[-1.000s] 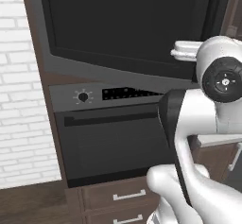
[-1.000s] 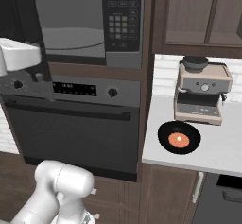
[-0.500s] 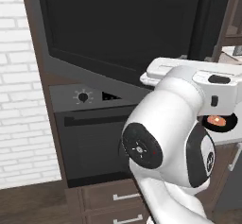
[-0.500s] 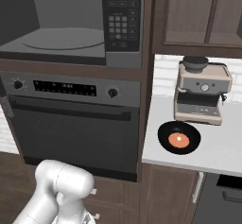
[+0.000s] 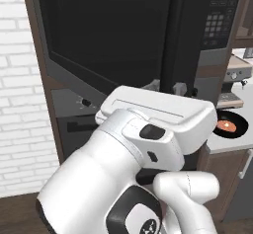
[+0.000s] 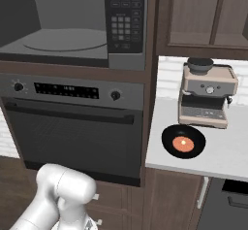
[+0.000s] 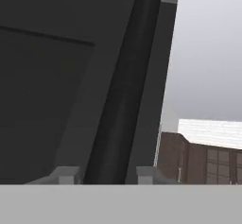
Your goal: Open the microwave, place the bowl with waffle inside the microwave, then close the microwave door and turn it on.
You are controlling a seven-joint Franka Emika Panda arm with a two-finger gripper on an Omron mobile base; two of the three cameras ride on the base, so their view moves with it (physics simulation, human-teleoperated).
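Currently, left base view: the microwave door is swung open and takes up the upper left of the frame, dark glass facing the camera, with the keypad at upper right. The white arm covers the lower middle, and two grey fingertips poke up just above its flat link, near the door's lower edge. The bowl with waffle sits at the right edge on the white counter, with the coffee machine above it. Right base view: the microwave is at upper left, cavity exposed with the turntable inside. The wall oven sits below it. The bowl is at centre right on the counter, in front of the coffee machine, the waffle at its middle. Hand view: the gripper is at bottom centre, jaws spread on either side of the dark door handle, which runs diagonally to the top. Contact can't be told.
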